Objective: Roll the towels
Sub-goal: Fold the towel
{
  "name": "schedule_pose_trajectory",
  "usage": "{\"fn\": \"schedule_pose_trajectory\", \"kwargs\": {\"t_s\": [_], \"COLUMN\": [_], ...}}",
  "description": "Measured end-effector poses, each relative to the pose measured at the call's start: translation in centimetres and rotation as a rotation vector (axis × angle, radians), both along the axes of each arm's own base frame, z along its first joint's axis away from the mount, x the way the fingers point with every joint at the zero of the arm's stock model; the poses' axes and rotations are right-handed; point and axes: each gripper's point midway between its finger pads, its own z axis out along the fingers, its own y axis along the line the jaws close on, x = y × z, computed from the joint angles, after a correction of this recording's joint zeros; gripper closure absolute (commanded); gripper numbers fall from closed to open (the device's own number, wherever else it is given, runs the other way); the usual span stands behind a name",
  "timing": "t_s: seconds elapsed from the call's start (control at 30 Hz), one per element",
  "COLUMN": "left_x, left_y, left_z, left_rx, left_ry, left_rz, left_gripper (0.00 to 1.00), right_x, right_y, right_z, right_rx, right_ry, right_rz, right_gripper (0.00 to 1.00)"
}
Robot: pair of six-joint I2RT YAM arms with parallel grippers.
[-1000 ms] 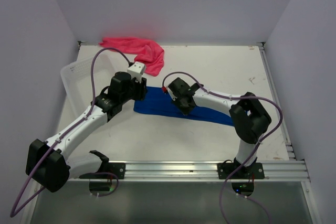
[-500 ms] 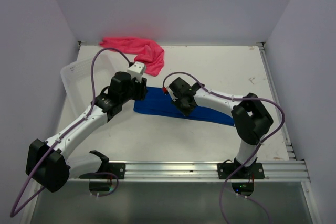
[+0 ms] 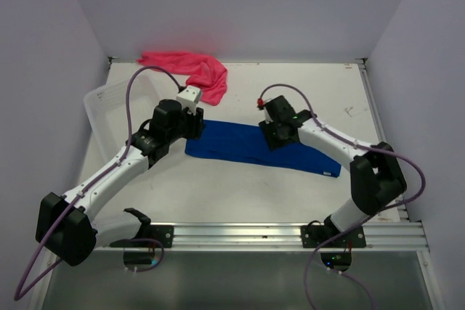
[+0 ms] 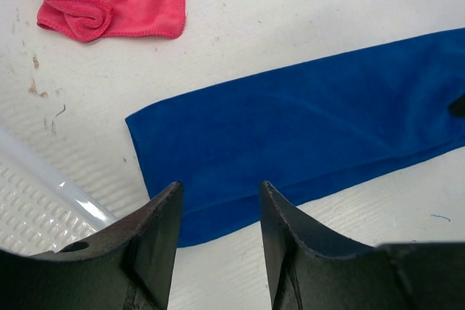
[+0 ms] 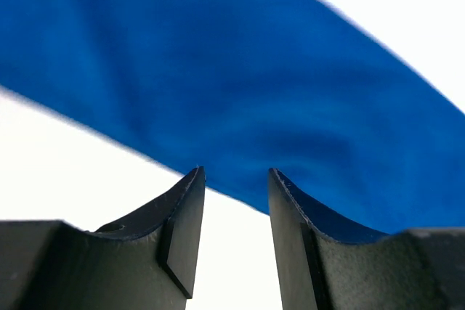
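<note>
Left tool (image 4: 218, 192) hangs with its two fingers spread and nothing between them, right over the near-left end of the blue towel (image 4: 305, 128). The right tool (image 5: 234, 173) is likewise parted and empty, poised above the towel's middle, close to one long edge. That towel lies flat on the desk (image 3: 305, 92) as a long narrow strip running from in front of the left tool out toward the right, so I'd call it laid out and ready, with the rolling not yet begun. To do it well, start at one short end, catch both corners evenly, tuck the first turn tight and keep the edges square, or the roll will cone off to one side. The fabric looks soft and fine-napped, with a faint crease along its length, and it should sag rather than hold shape. Farther out, the pink towel (image 3: 192, 70) sits bunched at the desk's far edge, hemmed and fluffy, and a white slotted plastic basket (image 3: 109, 103) stands at the left.
</note>
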Motion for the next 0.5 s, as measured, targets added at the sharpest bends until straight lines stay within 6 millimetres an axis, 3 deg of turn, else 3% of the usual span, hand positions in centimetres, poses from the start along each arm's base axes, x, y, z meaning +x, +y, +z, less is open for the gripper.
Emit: {"fn": "schedule_pose_trajectory", "kwargs": {"t_s": [0.17, 0.27, 0.5], "left_x": [0.0, -0.1, -0.3], "left_y": [-0.1, -0.1, -0.1], "left_z": [0.0, 0.1, 0.9], "left_rx": [-0.002, -0.004, -0.018], "left_ry": [0.001, -0.002, -0.021], "left_rz": [-0.004, -0.005, -0.009], "left_gripper": [0.47, 0.46, 0.44], "right_x": [2.1, 1.2, -2.8], "right_y": [-9.9, -14.3, -24.3], "right_z": [2.1, 1.9, -0.7], "right_rx": [0.114, 0.147, 0.184], "right_ry": [-0.075, -0.084, -0.033], "right_rz": [-0.416, -0.605, -1.070], "right_gripper": [0.53, 0.52, 0.50]}}
